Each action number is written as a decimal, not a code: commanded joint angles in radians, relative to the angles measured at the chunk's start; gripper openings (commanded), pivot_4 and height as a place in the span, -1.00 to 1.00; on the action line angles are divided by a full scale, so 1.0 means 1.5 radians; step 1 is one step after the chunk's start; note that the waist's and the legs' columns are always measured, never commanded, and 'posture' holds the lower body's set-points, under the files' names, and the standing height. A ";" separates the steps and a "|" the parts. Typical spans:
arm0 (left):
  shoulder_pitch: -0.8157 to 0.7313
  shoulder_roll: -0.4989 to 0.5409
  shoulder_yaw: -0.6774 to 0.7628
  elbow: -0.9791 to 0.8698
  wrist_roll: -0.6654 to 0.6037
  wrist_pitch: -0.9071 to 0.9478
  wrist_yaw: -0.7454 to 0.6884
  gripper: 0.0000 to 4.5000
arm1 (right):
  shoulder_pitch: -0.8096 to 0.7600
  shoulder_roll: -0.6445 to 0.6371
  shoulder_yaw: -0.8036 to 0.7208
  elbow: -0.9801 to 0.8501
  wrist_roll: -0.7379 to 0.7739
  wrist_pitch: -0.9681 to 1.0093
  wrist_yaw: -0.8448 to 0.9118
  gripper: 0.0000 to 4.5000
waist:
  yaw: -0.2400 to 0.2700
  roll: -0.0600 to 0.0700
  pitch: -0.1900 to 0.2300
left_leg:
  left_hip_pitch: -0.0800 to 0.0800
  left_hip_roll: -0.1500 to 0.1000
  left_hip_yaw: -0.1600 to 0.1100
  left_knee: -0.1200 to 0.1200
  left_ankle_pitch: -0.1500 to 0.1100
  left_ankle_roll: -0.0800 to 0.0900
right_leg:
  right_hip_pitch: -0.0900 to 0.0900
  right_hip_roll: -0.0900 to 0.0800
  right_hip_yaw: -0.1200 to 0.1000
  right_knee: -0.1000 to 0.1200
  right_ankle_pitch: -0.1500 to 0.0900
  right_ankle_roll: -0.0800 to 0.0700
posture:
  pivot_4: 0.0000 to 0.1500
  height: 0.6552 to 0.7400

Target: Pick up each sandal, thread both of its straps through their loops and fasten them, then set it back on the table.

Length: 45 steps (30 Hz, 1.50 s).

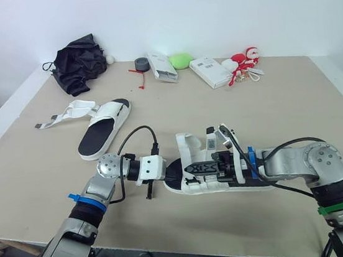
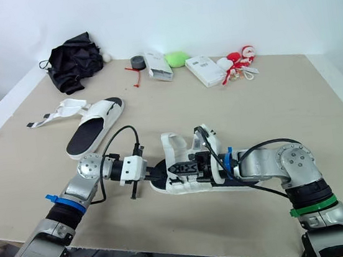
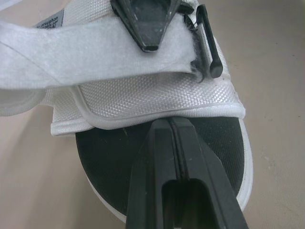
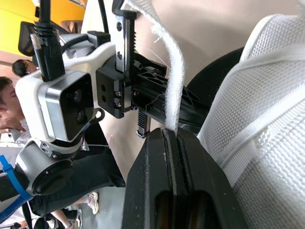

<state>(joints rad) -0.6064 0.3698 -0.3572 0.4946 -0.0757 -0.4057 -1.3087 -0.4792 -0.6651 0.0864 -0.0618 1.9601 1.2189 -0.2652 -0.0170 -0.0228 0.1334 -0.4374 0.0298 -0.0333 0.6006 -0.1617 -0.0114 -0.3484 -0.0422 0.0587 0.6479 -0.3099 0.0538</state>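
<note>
The near white sandal (image 1: pixel 217 172) with a black footbed lies on the table in front of me, toe pointing left. My right gripper (image 1: pixel 193 170) reaches over it from the right and is shut on its front white strap (image 4: pixel 174 81), whose frayed edge runs between the fingers. At the toe end, my left gripper (image 1: pixel 174 171) is shut, its tips (image 3: pixel 170 122) over the black footbed, just short of the strap's edge. The second sandal (image 1: pixel 104 128) lies farther left, its straps (image 1: pixel 63 116) spread open.
Along the back of the table sit a black cloth bundle (image 1: pixel 80 66), a tape roll (image 1: pixel 141 63), two white boxes (image 1: pixel 161 67) (image 1: pixel 210 71), a green object (image 1: pixel 181 60) and a red-and-white toy (image 1: pixel 245 63). The table's front edge (image 1: pixel 173 244) is close below the near sandal. A person (image 4: pixel 7 107) is beyond it.
</note>
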 commanded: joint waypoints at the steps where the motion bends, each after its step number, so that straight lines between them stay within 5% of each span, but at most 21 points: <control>1: 0.056 0.005 -0.078 0.045 0.072 0.038 -0.024 -1.00 | -0.015 0.010 -0.030 0.004 0.008 0.005 0.009 -0.99 | 0.000 0.000 0.000 | 0.000 0.000 0.000 0.000 0.000 0.000 | 0.000 0.000 0.000 0.000 0.000 0.000 | 1.00 0.95; 30: 0.055 0.000 -0.078 0.052 0.074 0.034 -0.019 -1.00 | 0.062 -0.060 0.017 -0.032 0.008 0.020 -0.022 -0.99 | 0.001 0.000 0.000 | 0.000 -0.001 0.000 0.000 0.000 0.000 | 0.001 -0.001 0.000 0.000 0.000 0.000 | 1.00 0.95; 45: 0.053 0.005 -0.074 0.054 0.074 0.036 -0.018 -1.00 | -0.004 -0.091 0.102 -0.065 -0.031 0.031 -0.032 -0.99 | 0.000 0.000 -0.004 | 0.001 0.000 -0.001 0.000 -0.001 0.001 | 0.001 0.000 -0.001 0.000 -0.001 0.000 | 1.00 0.95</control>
<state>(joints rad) -0.5968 0.3664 -0.3575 0.4940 -0.0756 -0.4050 -1.3025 -0.4987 -0.7772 0.1723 -0.1222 1.9622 1.1912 -0.3094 -0.0166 -0.0220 0.1269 -0.4366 0.0292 -0.0346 0.6005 -0.1625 -0.0102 -0.3469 -0.0429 0.0571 0.6476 -0.3109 0.0539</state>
